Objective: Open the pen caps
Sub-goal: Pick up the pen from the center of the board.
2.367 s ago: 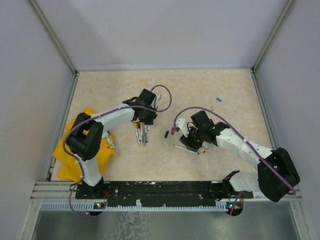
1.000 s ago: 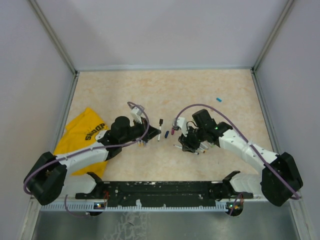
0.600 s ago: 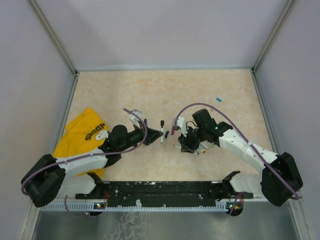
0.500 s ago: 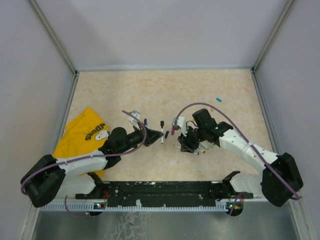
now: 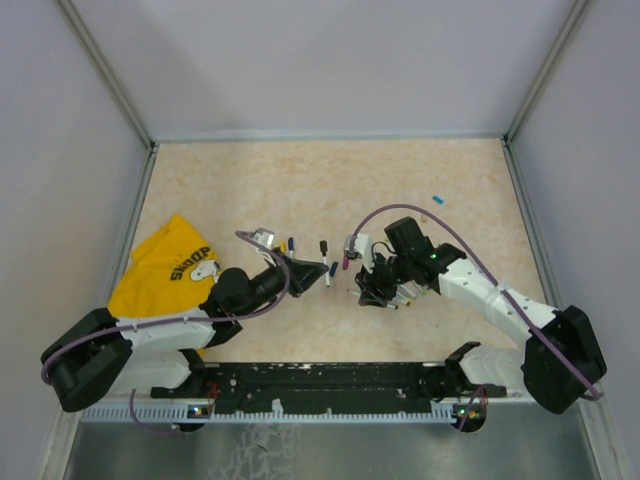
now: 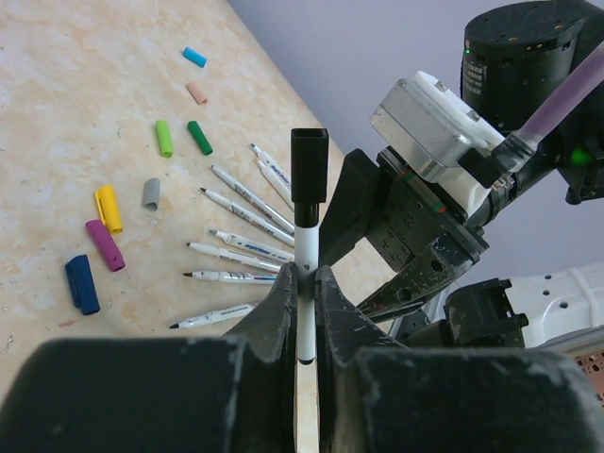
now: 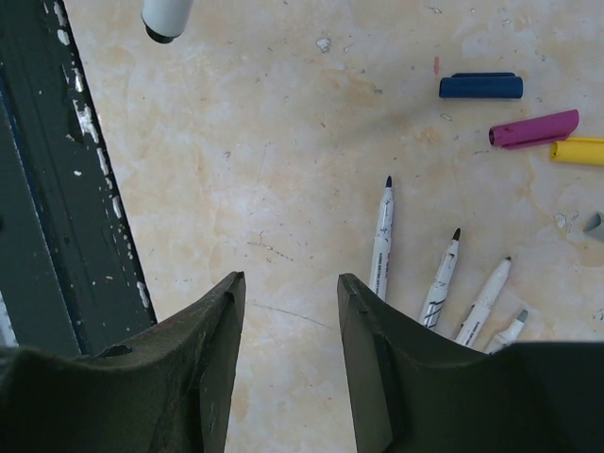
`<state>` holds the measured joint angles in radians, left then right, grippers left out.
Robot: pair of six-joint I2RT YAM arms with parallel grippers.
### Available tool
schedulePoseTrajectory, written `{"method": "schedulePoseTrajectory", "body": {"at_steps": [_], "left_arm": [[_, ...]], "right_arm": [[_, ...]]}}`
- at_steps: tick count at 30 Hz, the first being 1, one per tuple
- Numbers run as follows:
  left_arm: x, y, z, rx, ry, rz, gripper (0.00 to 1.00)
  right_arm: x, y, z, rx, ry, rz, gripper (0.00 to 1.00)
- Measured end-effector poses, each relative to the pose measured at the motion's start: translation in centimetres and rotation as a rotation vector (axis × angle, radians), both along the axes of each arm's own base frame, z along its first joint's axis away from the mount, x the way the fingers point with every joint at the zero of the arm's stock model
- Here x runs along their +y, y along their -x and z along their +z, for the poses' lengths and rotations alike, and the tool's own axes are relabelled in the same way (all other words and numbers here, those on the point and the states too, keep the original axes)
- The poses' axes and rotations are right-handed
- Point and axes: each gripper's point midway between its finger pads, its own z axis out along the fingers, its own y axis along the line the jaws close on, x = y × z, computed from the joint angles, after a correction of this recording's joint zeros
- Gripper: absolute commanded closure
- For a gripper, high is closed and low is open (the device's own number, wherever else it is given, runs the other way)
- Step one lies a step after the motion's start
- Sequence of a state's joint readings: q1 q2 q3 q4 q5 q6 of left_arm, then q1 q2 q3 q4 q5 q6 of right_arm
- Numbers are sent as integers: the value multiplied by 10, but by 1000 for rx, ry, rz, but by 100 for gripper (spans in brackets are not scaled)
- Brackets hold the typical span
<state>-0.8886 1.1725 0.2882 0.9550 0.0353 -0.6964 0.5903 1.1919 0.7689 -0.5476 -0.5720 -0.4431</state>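
My left gripper [image 6: 307, 278] is shut on the barrel of a white pen [image 6: 306, 247], held upright with its black cap [image 6: 309, 165] on top. From above, this pen [image 5: 326, 264] stands between my left gripper [image 5: 306, 270] and my right gripper [image 5: 368, 288]. The right gripper [image 7: 291, 283] is open over bare table, and the held pen's lower end [image 7: 168, 17] shows at its view's top left. Several uncapped pens [image 6: 236, 247] lie fanned out on the table. Loose pen caps lie beside them: dark blue [image 6: 82, 283], purple [image 6: 104, 244], yellow [image 6: 108, 208], grey [image 6: 151, 192], greens [image 6: 164, 138].
A yellow cloth [image 5: 165, 265] lies at the left under my left arm. A light blue cap [image 5: 438, 199] sits alone at the far right. The black rail [image 5: 330, 378] runs along the near edge, and grey walls enclose the table.
My left gripper has carried the capped pen a little to the right, toward the right gripper, with the arm rising higher. The right arm has stayed almost still.
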Motion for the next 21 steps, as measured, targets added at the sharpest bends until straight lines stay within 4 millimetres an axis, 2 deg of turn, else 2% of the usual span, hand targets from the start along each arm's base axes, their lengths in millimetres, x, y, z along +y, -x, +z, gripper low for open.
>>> {"method": "schedulePoseTrajectory", "body": {"at_steps": [21], "left_arm": [[-1,3,14,-21,103,41,100]], "right_arm": [[8,9,5,46,-51,26,56]]}}
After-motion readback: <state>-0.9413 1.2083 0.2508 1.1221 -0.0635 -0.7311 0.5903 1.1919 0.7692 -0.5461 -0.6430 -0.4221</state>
